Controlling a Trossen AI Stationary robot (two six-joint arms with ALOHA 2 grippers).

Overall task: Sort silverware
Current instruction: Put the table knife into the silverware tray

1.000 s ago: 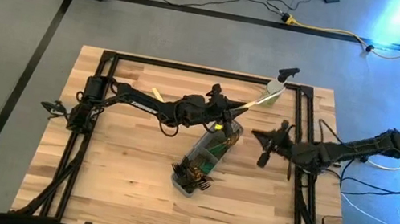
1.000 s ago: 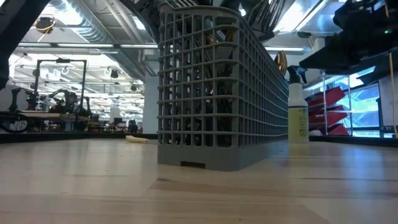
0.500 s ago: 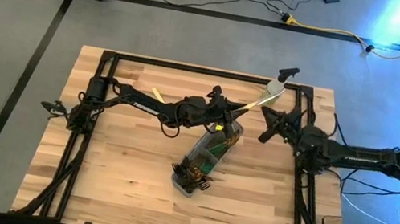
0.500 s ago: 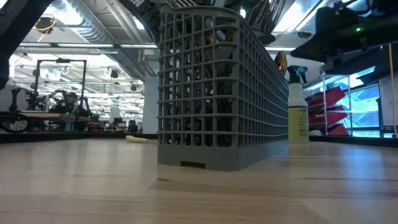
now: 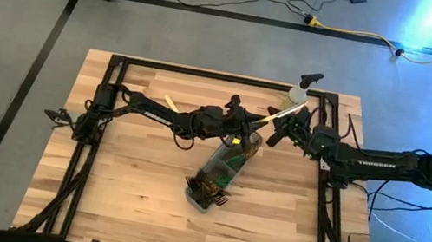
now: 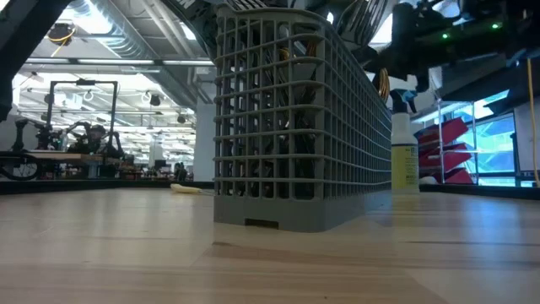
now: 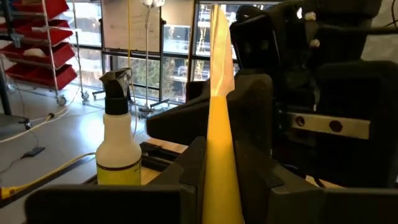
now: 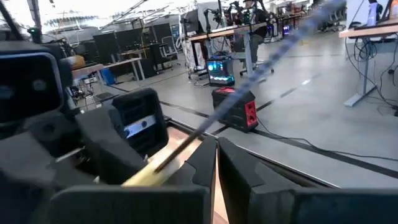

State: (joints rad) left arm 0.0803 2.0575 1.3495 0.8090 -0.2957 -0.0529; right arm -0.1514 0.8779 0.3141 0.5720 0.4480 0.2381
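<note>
My left gripper point(image 5: 242, 132) is over the far end of the grey mesh caddy point(image 5: 221, 170) and is shut on a cream-handled utensil point(image 5: 283, 113). Its head is hidden, so I cannot tell its kind. The handle slants up toward the table's far right. My right gripper point(image 5: 274, 133) is shut and hangs right beside that handle point(image 8: 165, 163), which crosses just beyond its fingertips point(image 8: 216, 146). More silverware point(image 5: 208, 192) stands in the caddy point(image 6: 287, 118), fork tines poking out at its near end. My left gripper pinches the cream handle point(image 7: 217, 155) between its two fingers point(image 7: 219, 146), low on the handle. The long free part rises past the fingertips, lifted clear of the table. My right gripper is next to the handle; I cannot tell whether it touches it.
A yellow-green spray bottle point(image 5: 300, 91) stands at the table's far right edge, just behind both grippers point(image 7: 118, 149). A small cream piece point(image 5: 169, 102) lies on the table under the left arm. Bare wood lies to the left of the caddy and along the near edge.
My right gripper has swung from the table's right side toward the far edge and then left, ending beside the handle held by my left gripper. The left gripper and the utensil have stayed where they were.
</note>
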